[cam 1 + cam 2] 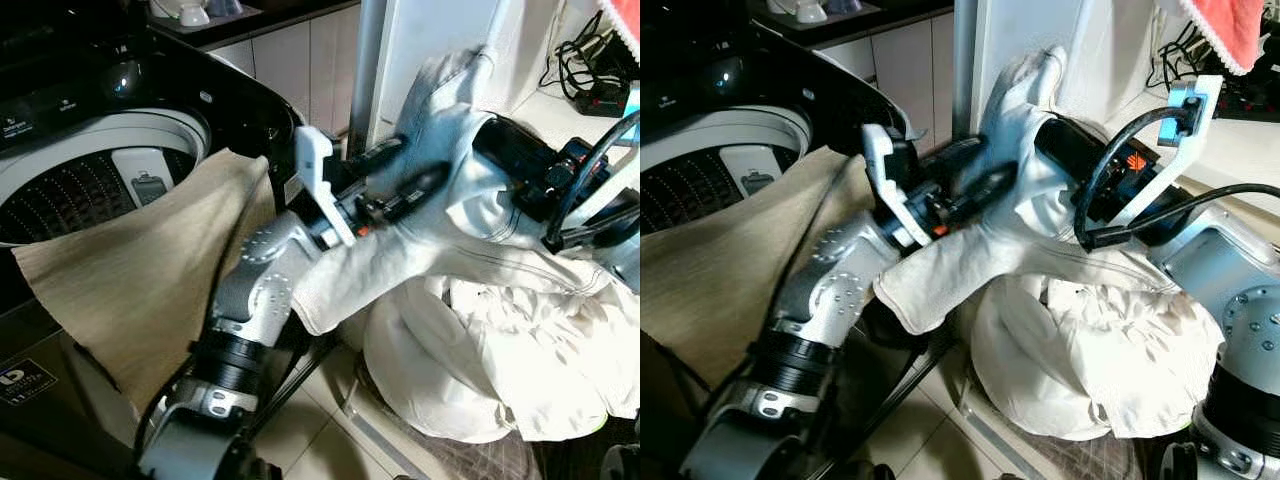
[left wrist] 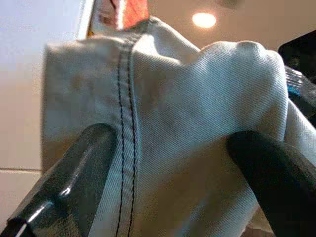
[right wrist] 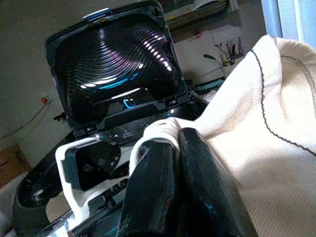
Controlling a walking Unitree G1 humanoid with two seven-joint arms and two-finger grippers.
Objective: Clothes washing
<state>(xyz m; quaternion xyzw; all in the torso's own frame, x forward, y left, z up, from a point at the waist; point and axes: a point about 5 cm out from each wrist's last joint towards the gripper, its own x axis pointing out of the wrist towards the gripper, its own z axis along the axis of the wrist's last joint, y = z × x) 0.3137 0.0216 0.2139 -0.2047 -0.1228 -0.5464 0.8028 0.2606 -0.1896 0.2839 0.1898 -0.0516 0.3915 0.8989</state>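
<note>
cream garment point(image 1: 470, 190) with dark stitching; beige cloth point(image 1: 140, 280); black washer point(image 1: 60, 90).

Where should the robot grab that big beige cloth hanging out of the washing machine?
Probably at the upper fold of the big beige cloth, where it drapes over the rim of the black top-loading washing machine. Coming from above suits best: there the fabric has a smooth edge, while lower down it hangs flat against the machine's front.

White cabinet doors point(image 1: 300, 50) stood behind, a tiled floor point(image 1: 320, 430) lay below, and a round ceiling light point(image 2: 204, 19) glowed overhead.
</note>
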